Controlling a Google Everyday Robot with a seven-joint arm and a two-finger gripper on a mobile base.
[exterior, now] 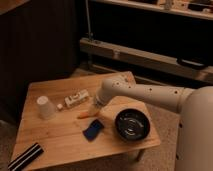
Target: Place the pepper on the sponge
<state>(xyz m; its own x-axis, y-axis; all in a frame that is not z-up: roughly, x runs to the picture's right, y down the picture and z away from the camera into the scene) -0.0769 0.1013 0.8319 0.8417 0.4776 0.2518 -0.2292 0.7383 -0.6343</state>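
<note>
Camera view. A low wooden table [55, 137] stands on a speckled floor in front of dark shelving.

1. Arm: the white arm [145, 93] reaches in from the robot's body at the right edge of the frame and extends leftward over the table, then bends down near the table's centre.
2. Gripper: the gripper [95, 106] is low over the table centre, pointing down and to the left. Whether it is open, closed or gripping cannot be determined from this view.
3. Pepper: the pepper [85, 114] is at table level directly under the gripper tip, lying nearly horizontal. Its right end is below the gripper tip; its left end points toward the table's left side. Whether it is held or resting free cannot be determined.
4. Sponge: the sponge [93, 130] lies flat on the table just in front of the pepper, turned at an angle. The pepper is not on it.
5. Bowl: a dark round bowl [132, 124] sits upright to the right of the sponge, near the table's right front corner.
6. Box: a white printed box [76, 99] lies behind and to the left of the pepper.
7. Cup: a white cup [45, 107] stands upside down near the left edge.
8. Strip: a black-and-white striped strip [26, 156] lies flat at the front left corner, well apart from the sponge.
</note>
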